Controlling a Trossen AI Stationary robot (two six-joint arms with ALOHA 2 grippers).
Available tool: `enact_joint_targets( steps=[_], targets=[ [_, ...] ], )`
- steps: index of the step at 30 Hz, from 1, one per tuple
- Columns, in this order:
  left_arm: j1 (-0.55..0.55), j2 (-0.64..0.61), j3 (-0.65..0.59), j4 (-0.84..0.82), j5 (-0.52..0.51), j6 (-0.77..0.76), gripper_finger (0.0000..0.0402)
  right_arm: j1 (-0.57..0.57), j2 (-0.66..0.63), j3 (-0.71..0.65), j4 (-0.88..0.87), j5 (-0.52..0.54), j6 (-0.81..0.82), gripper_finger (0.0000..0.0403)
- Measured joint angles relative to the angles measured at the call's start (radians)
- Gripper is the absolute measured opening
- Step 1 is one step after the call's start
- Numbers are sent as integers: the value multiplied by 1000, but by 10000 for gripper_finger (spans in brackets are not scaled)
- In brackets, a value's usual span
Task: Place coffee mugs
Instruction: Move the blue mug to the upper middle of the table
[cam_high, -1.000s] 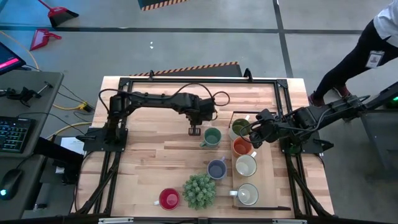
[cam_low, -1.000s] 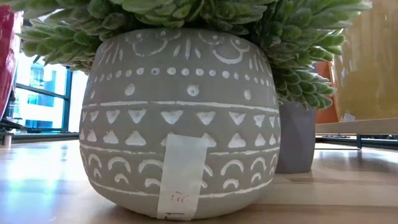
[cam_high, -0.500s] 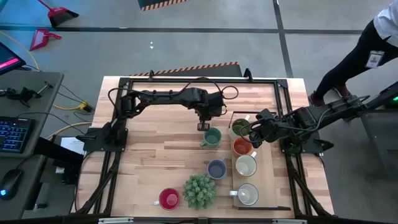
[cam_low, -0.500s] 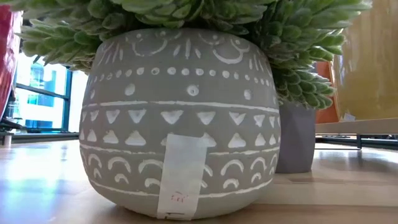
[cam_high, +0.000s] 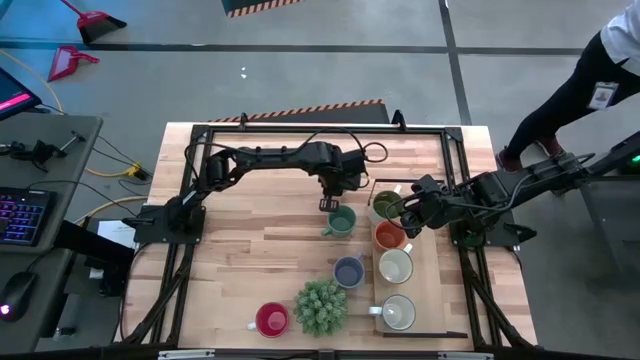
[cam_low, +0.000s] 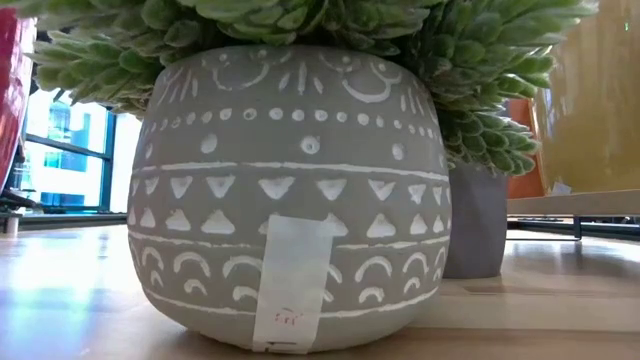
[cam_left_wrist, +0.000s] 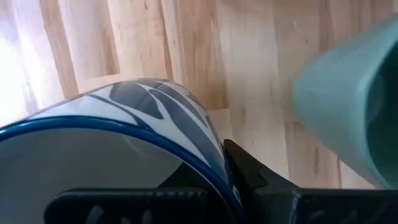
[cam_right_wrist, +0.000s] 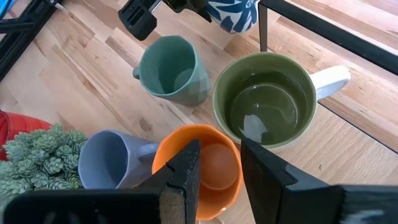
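Gripping a blue-patterned mug (cam_right_wrist: 231, 14), left hand (cam_high: 330, 203) – right hand (cam_right_wrist: 217, 165) parted above orange mug (cam_right_wrist: 211, 163).

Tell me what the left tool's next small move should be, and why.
Probably lower the left tool a little: it is shut on the blue-patterned mug, beside the green mug, with bare table beneath to set it on.

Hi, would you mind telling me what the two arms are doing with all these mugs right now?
The left tool is shut on a blue-and-white patterned mug, held beside the green mug mid-table. The right tool hangs with its jaws apart over the orange mug, beside the olive green mug. The blue-grey mug, the red mug and the plant stand nearer the front.
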Motion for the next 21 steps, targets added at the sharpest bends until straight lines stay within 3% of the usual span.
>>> enact_joint_targets(
  steps=[21],
  targets=[
    [-13, 6, 0, -37, 24, -35, 8, 0, 0, 0, 1, -8, 0, 94]
  ],
)
